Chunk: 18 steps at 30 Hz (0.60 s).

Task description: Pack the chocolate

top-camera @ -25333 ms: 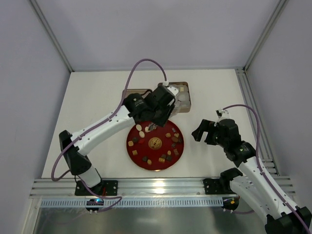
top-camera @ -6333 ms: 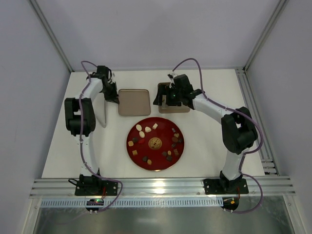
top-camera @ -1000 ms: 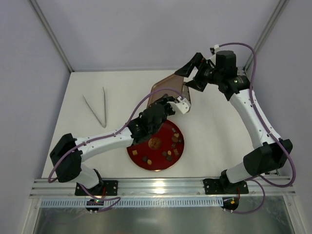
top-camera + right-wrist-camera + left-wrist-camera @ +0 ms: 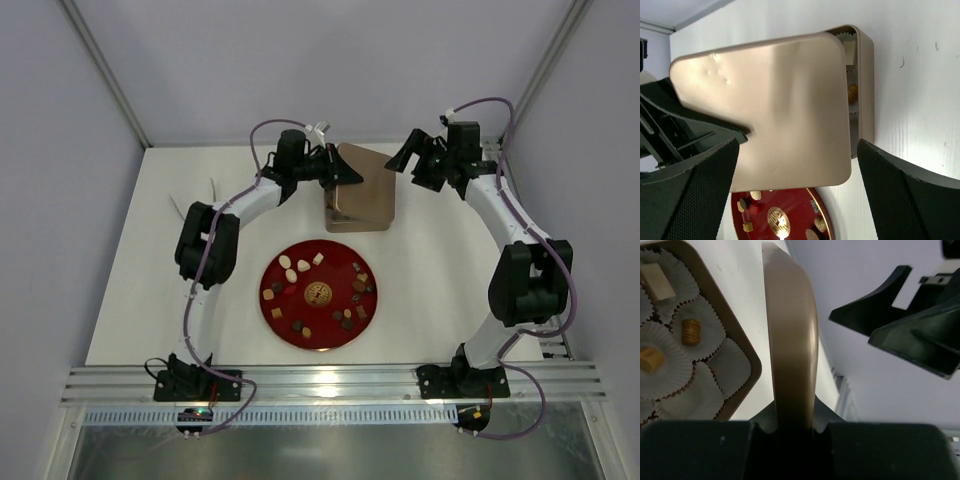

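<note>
Most of the chocolate (image 4: 290, 263) lies loose on the red plate (image 4: 322, 344), with only about 3 pieces in the paper cups (image 4: 730, 367) of the tan box (image 4: 360, 222) behind it. The left fingers (image 4: 322, 168) are clamped on the edge of the lid (image 4: 366, 172), holding it tilted above the box, while the right fingers (image 4: 900, 200) gape wide and empty just beside it. The step looks like lid handling; even with cups unfilled, the next move likely calls for setting the lid down on the box.
</note>
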Available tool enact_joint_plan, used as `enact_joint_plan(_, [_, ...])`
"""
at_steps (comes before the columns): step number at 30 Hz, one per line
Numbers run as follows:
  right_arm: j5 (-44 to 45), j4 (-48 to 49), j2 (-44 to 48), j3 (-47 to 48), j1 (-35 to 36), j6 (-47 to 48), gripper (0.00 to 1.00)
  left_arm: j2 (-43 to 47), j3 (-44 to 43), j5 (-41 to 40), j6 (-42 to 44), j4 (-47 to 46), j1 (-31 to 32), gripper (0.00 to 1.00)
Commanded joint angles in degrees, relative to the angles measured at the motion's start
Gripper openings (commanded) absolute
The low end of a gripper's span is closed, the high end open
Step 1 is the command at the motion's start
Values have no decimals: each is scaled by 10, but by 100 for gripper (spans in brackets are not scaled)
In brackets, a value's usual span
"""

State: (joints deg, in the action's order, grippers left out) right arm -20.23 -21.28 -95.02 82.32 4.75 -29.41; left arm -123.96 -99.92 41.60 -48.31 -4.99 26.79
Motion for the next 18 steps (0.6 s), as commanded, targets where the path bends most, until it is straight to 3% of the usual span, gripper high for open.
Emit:
enact_joint_plan(1, [-18,53,-27,4,-2,14,100,-37,-5,88,-204,-226,-28,2])
enact_joint_plan(5, [-21,64,-55,3,-1,8,100,-80,-8,87,-292,-319,-47,3])
enact_joint_plan(18, [-31,84,-121,12,-2,-4,100,-160,-34,89,-386,-403,-57,7])
